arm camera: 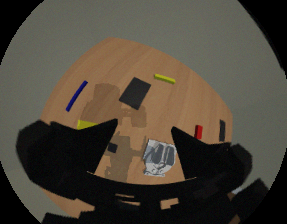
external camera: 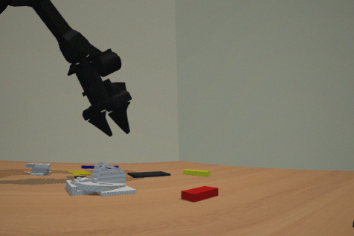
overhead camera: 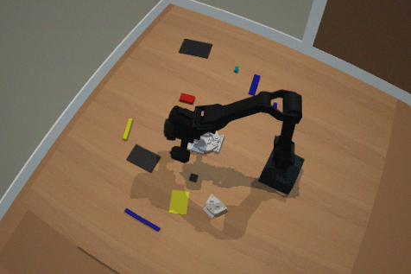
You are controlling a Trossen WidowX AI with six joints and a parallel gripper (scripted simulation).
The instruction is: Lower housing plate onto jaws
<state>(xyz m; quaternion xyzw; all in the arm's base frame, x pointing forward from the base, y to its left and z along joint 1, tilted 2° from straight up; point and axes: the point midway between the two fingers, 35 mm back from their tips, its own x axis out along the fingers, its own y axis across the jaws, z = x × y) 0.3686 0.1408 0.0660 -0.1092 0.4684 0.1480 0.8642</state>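
Observation:
The white base assembly with the two jaws [overhead camera: 208,143] [external camera: 108,183] [arm camera: 160,158] stands on the table, partly under the arm in the top view. Its finer parts are too small to tell apart. A separate white piece, apparently the housing plate [overhead camera: 214,206] [external camera: 39,169], rests on the table apart from the assembly. It shows two round holes on top and stands on a raised body. My gripper [overhead camera: 180,155] [external camera: 120,134] [arm camera: 145,125] is open and empty. It hangs high above the table, pointing down, near the assembly and well away from the plate.
A red block [overhead camera: 186,98] [external camera: 199,193] [arm camera: 199,132] lies beside the assembly. A small black square [overhead camera: 193,177] [arm camera: 112,148] and a yellow tile [overhead camera: 179,202] lie near the plate. A dark slab [overhead camera: 143,158] [arm camera: 135,93], a yellow bar [overhead camera: 128,129] and a blue bar [overhead camera: 142,219] lie farther out.

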